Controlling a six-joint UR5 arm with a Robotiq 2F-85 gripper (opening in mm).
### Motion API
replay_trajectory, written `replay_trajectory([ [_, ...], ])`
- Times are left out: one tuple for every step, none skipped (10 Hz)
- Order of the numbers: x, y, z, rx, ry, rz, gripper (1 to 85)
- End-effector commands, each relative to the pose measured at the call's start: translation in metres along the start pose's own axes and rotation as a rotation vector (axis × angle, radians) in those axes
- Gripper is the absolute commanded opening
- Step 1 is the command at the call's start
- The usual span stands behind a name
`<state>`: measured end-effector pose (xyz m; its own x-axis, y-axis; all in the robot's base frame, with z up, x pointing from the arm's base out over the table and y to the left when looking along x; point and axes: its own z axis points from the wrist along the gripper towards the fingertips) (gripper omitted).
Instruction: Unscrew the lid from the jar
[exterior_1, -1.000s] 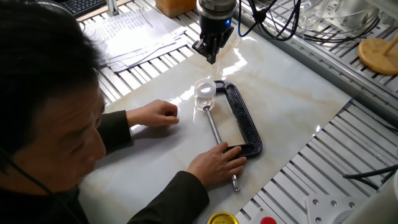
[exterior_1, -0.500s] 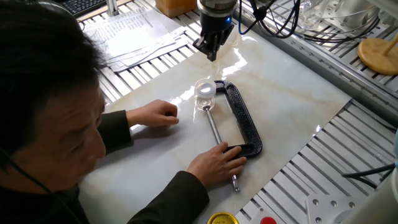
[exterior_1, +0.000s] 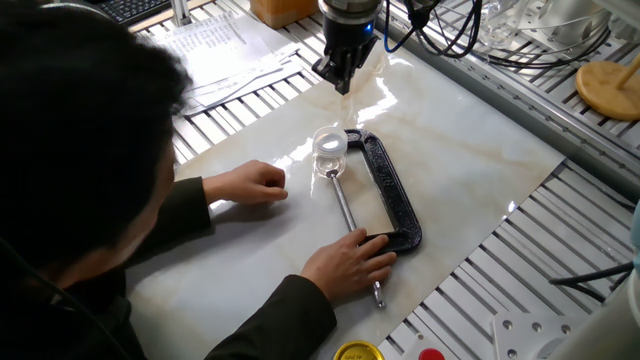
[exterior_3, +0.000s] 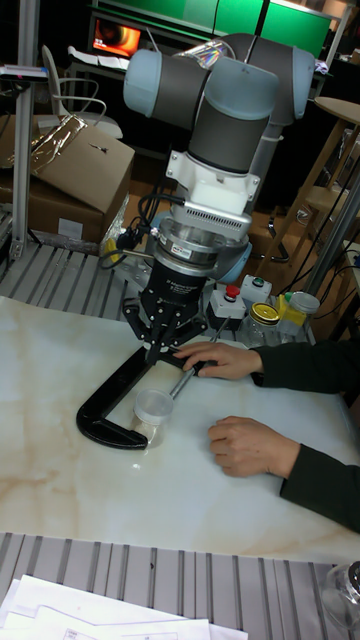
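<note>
**Jar clamped on marble slab, claw hovering above**

Broad pale marble-patterned slab (exterior_1: 470, 150) laid over a slatted metal table (exterior_1: 560, 240). Bent over its near side, a person in a dark sleeve (exterior_1: 70, 200); one hand (exterior_1: 352, 262) pressed on the handle end of a black C-clamp (exterior_1: 392, 195), the other (exterior_1: 248, 183) resting curled on the slab, just beside. Above the clamp, UR5 arm (exterior_3: 215, 110) pointing down, gripper (exterior_1: 341, 80) clear of everything, fingers drawn together to a narrow tip, nothing between them. Pinched in the clamp at the end of its screw, tiny clear jar (exterior_1: 330, 160), upright, whitish lid (exterior_1: 330, 142) on top. At the table's near edge, small yellow lid (exterior_1: 357, 352) and red emergency-stop button.
</note>
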<state>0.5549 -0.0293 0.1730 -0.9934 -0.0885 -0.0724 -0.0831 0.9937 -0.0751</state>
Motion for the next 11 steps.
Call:
replay_trajectory([
  [0.021,0.026,-0.004,-0.107,0.079,-0.03,1.3],
  [0.03,0.05,-0.008,-0.199,0.114,-0.017,1.3],
  [0.032,0.061,-0.011,-0.243,0.123,-0.009,1.3],
  [0.028,0.05,-0.008,-0.202,0.105,-0.044,1.3],
  [0.02,0.039,-0.005,-0.156,0.071,-0.07,1.3],
  [0.006,0.024,-0.003,-0.096,0.019,-0.099,1.3],
  [-0.01,0.015,-0.002,-0.061,-0.04,-0.104,1.3],
  [-0.019,0.017,-0.003,-0.064,-0.076,-0.096,1.3],
  [-0.025,0.02,-0.003,-0.078,-0.098,-0.085,1.3],
  [-0.026,0.023,-0.004,-0.087,-0.104,-0.084,1.3],
  [-0.026,0.023,-0.004,-0.09,-0.104,-0.09,1.3],
])
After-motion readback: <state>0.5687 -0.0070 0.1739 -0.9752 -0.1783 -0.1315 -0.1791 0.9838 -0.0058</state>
